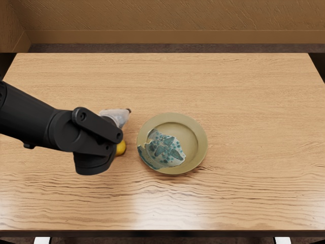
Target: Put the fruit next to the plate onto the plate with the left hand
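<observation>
Though its grip cannot be made out, the matte black left hand (106,130) sits over a small rounded yellow fruit (121,148), just beside a round olive plate (196,134), mottled teal at centre, on the wavy-grained wooden table (218,81).

left hand (115,118) over yellow fruit (121,148); fruit on table (228,86) beside plate (201,138) left rim
</observation>
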Available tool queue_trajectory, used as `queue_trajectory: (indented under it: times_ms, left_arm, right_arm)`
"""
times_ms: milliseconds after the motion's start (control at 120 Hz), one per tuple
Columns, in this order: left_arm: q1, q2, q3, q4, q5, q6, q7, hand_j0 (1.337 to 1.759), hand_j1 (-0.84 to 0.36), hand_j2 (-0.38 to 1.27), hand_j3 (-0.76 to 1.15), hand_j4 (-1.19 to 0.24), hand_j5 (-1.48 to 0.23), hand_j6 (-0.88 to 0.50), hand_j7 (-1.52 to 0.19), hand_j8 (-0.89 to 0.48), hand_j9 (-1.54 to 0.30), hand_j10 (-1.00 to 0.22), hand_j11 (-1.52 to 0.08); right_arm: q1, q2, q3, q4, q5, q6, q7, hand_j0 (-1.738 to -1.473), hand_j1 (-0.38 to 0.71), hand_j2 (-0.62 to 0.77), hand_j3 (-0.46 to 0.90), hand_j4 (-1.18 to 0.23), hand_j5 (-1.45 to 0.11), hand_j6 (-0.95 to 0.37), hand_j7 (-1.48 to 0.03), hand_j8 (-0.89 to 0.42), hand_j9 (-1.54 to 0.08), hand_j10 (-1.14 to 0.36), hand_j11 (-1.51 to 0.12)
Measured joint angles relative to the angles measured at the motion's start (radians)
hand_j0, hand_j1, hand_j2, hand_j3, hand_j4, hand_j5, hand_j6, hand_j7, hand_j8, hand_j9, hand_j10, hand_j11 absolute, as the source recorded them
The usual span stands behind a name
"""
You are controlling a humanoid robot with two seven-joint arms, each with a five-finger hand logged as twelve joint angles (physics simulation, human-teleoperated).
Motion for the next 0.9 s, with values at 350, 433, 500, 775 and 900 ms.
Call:
queue_trajectory:
  times_ms: [350, 433, 500, 775, 900]
  left_arm:
    - [-0.001, 0.000, 0.027, -0.029, 0.003, 0.000, -0.001, 1.658, 0.29, 0.01, 0.00, -0.05, -0.07, -0.05, -0.07, -0.05, -0.07, -0.05, -0.07]
    - [-0.004, 0.000, 0.034, -0.032, 0.004, 0.000, -0.001, 1.658, 0.26, 0.01, 0.00, -0.07, -0.09, -0.07, -0.09, -0.07, -0.09, -0.07, -0.09]
    - [-0.006, 0.000, 0.038, -0.034, 0.017, 0.000, -0.001, 1.658, 0.24, 0.02, 0.00, -0.09, -0.12, -0.09, -0.12, -0.09, -0.12, -0.09, -0.12]
    - [-0.014, 0.000, 0.048, -0.035, 0.043, 0.000, -0.001, 1.658, 0.19, 0.03, 0.00, -0.13, -0.17, -0.13, -0.17, -0.13, -0.17, -0.13, -0.17]
    - [-0.020, 0.000, 0.048, -0.039, 0.047, 0.000, -0.001, 1.658, 0.18, 0.03, 0.00, -0.14, -0.18, -0.14, -0.18, -0.14, -0.18, -0.14, -0.18]
  right_arm:
    - [0.000, 0.000, 0.000, 0.000, 0.000, 0.000, 0.000, -1.658, -0.32, 0.00, 0.00, -0.02, -0.03, -0.02, -0.03, -0.02, -0.03, -0.02, -0.03]
    - [0.000, 0.000, 0.000, 0.000, 0.000, 0.000, 0.000, -1.658, -0.32, 0.00, 0.00, -0.02, -0.03, -0.02, -0.03, -0.02, -0.03, -0.02, -0.03]
    - [0.000, 0.000, 0.000, 0.000, 0.000, 0.000, 0.000, -1.658, -0.32, 0.00, 0.00, -0.02, -0.03, -0.02, -0.03, -0.02, -0.03, -0.02, -0.03]
    - [0.000, 0.000, 0.000, 0.000, 0.000, 0.000, 0.000, -1.658, -0.32, 0.00, 0.00, -0.02, -0.03, -0.02, -0.03, -0.02, -0.03, -0.02, -0.03]
    - [0.000, 0.000, 0.000, 0.000, 0.000, 0.000, 0.000, -1.658, -0.32, 0.00, 0.00, -0.02, -0.03, -0.02, -0.03, -0.02, -0.03, -0.02, -0.03]
